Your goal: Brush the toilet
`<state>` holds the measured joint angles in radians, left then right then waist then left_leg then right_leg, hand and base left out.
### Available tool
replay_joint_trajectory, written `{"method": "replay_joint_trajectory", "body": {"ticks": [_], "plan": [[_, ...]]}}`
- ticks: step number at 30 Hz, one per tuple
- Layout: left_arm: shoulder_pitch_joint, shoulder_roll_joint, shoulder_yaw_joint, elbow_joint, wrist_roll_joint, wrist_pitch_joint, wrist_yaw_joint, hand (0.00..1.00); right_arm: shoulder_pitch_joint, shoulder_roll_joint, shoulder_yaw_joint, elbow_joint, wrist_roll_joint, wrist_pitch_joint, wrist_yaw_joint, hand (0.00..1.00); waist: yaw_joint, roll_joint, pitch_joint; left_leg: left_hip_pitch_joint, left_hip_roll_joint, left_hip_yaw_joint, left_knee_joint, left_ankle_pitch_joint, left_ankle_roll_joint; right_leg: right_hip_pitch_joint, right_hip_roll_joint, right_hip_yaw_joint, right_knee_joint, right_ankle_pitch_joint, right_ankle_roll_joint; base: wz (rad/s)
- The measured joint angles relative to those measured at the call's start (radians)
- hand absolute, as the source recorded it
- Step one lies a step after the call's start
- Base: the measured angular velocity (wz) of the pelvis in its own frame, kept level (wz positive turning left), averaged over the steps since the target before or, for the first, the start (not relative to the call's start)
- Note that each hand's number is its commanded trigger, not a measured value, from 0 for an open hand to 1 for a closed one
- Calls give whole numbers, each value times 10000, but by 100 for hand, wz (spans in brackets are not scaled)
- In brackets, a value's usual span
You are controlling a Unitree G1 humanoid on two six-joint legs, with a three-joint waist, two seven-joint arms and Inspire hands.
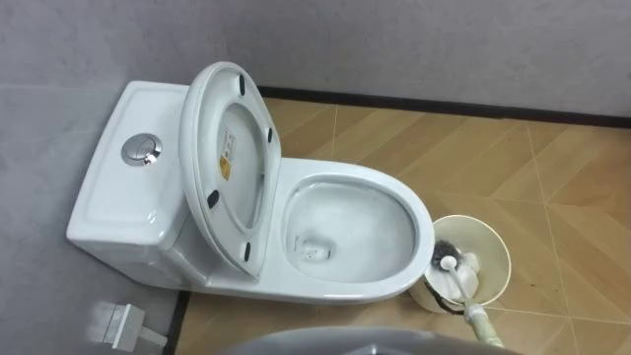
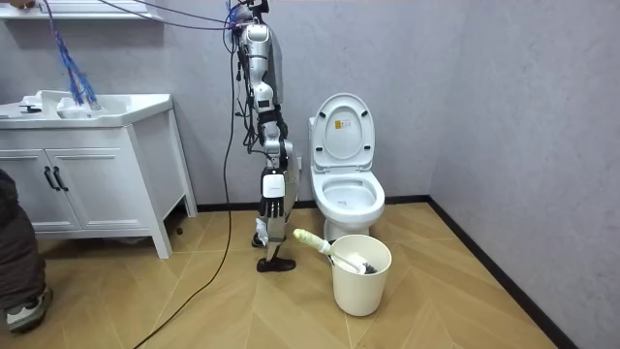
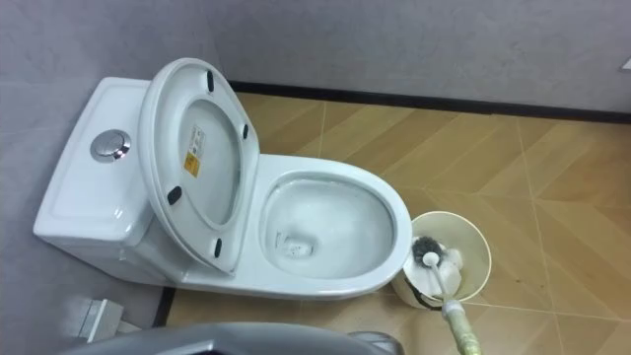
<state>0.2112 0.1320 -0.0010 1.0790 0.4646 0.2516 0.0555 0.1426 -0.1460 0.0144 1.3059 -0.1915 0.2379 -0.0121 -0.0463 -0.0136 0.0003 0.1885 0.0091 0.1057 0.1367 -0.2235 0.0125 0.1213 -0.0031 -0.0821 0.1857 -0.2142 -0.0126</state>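
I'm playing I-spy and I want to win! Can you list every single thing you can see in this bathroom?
toilet: one, white, right beside the standing robot
lid: one, white, tipped up on the toilet
flush button: one, silver, on top of the toilet's back part
bucket: one, cream, next to the toilet's front end
brush: one, white with dark bristles, head down in the bucket, handle sticking out
sink cabinet: one, white, at the room view's left
wall: grey, behind the toilet
floor: tan wood pattern, under everything
person: one, dark clothes, at the room view's left edge
right hand: one, dark, hanging at the robot's side
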Motion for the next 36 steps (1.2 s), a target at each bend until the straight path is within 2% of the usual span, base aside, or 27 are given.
{"method": "replay_joint_trajectory", "body": {"ticks": [9, 16, 19, 25, 30, 32, 36], "plan": [[2, 3, -2, 19, -18, 39, -6, 0, -34, -1, 4, 24, 164, 6, -58, 0, 11, -8, 3, -1, -2, -22, 0, 0, 0, 2, 2, 11, -1, 0, 0, 0], [88, -7, 181, 14, -21, 25, -2, 0, -22, 4, -145, 44, 556, 0, -770, 0, 50, -8, 3, 21, 2, -20, -1, 0, 0, 6, 9, 34, 1, 1, -1, 0], [151, -11, 191, 11, -19, -5, 27, 0, -35, 9, -582, 34, 683, -125, -1277, 0, 2, 2, 7, 15, -1, -12, 0, 0, 0, 13, 8, 40, -1, 0, 0, 0], [140, -9, 354, -27, -22, -211, 85, 0, -8, 7, -1300, -289, 1055, -525, -2374, 0, -15, 68, 40, -30, 19, -20, -39, -5, -4, -5, 37, 61, -1, -2, 0, 0], [134, -10, 358, -264, -16, -550, 228, 0, 107, 13, -1497, -1490, 1806, -1125, -3218, 0, -8, 139, 35, -235, 63, -16, -42, -54, -26, -240, 82, 54, 2, 33, -28, -1], [156, -9, 358, -310, -6, -707, 291, 0, 103, 22, -1564, -2030, 1934, -1489, -3518, 0, -1, 159, 24, -259, 63, 22, 5, -51, -26, -288, 78, 63, 11, 52, -46, -6], [161, -7, 363, -480, -18, -893, 300, 0, 146, 80, -1549, -2924, 1935, -1923, -3692, 0, 13, 135, 1, -381, 61, 47, 82, -48, -27, -363, 84, 131, 6, 96, -54, -5]]}}
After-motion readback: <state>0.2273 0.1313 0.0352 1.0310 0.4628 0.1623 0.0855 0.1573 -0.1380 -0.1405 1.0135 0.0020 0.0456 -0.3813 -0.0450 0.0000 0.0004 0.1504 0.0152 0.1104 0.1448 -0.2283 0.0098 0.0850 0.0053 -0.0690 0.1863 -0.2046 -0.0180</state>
